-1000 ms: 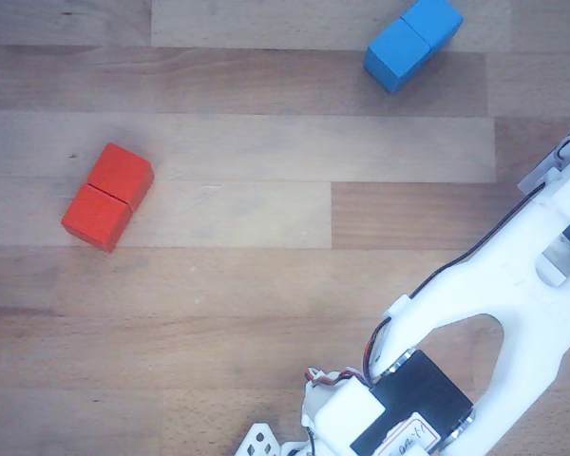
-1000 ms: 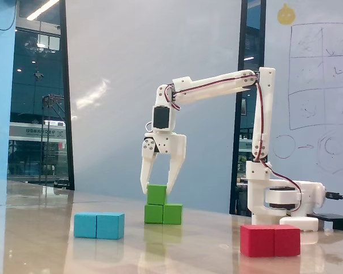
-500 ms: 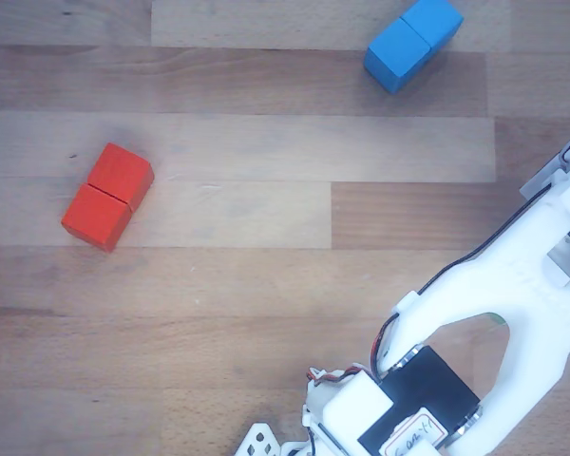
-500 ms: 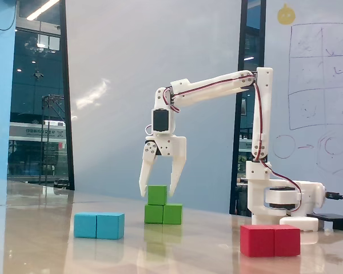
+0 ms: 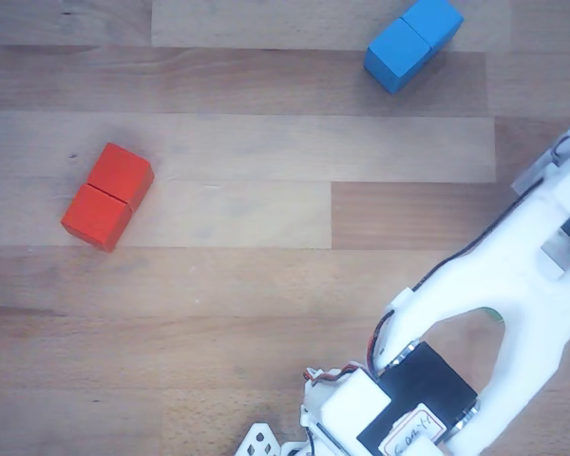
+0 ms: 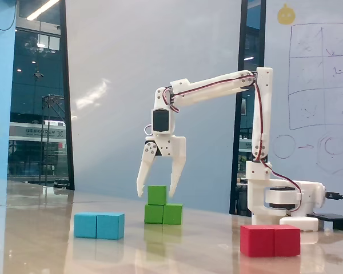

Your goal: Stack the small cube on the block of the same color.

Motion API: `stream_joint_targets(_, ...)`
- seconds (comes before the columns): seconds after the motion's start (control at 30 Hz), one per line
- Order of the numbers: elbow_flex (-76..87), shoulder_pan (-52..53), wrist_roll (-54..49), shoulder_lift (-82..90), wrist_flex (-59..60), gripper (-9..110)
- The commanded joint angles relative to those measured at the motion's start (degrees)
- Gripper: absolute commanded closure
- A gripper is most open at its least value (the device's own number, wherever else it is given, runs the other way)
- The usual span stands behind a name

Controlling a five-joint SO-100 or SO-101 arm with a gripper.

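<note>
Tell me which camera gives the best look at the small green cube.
The fixed view: the small green cube sits in plain sight on the green block, under the open tool. In the other view the arm hides it.

Fingers (image 6: pixel 141 185) spread wider, clear of small cube (image 6: pixel 156 194).

small cube (image 6: pixel 156 194) atop block (image 6: pixel 163 214) | fingers (image 6: pixel 142 184) spread, above
</note>
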Motion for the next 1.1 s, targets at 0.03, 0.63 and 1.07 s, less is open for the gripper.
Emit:
stream_joint_targets(0.03,-2.46,-5.89,-0.35,4.83,0.53,77)
stream_joint_targets(0.63,9.23,-35.51,0.53,24.87,-5.71,78)
stream_joint_targets(1.07,49.83,-37.44,0.44,57.66,-28.48,78)
